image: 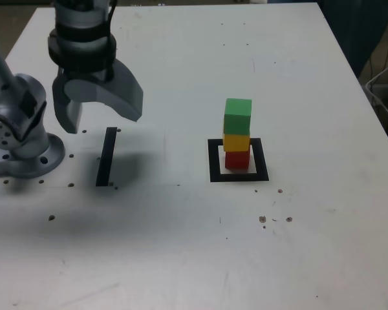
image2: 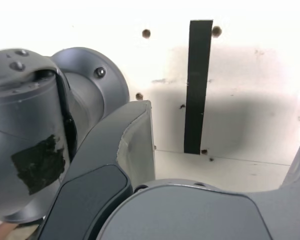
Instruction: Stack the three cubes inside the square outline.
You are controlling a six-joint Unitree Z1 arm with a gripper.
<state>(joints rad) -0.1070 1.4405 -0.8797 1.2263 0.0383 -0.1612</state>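
Note:
Three cubes stand stacked inside the square outline [image: 238, 161] on the exterior view's right: the red cube [image: 237, 159] at the bottom, the yellow cube [image: 237, 141] on it, the green cube [image: 238, 116] on top. My gripper [image: 98, 106] hangs well off to the exterior view's left, above the table near the arm's base. Its jaws are spread wide and open, with nothing between them. The wrist view shows my fingers, part of the arm and the table below; the cubes and the outline are out of that view.
A straight black strip [image: 107, 156] [image2: 197, 85] lies on the white table [image: 181, 245] just below the gripper. The arm's grey base [image: 22, 145] [image2: 30, 130] is bolted at the exterior view's left edge. Small screw holes dot the tabletop.

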